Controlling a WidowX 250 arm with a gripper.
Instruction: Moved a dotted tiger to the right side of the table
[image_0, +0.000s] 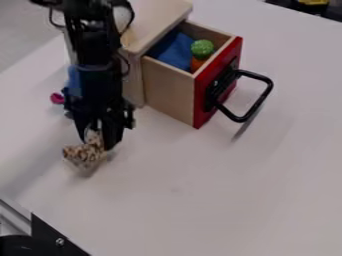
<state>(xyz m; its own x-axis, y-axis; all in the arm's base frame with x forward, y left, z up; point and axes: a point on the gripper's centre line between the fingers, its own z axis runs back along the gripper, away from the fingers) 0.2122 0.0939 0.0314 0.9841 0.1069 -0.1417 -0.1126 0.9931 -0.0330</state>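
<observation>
Sitting at the lower left corner is a black part with a pale metal strip beside it. Farther up, a small pink object lies on the white tabletop, just left of the arm. Next comes the dotted tiger, on the left side, its speckled tan and dark body below the gripper and its upper part between the fingers, which are clamped on it. Behind and to the right stands a light wooden box with its drawer pulled out. Inside the drawer are a blue cloth and, to its right, a green and orange toy. The drawer's red front bears a black handle, jutting out toward the right.
</observation>
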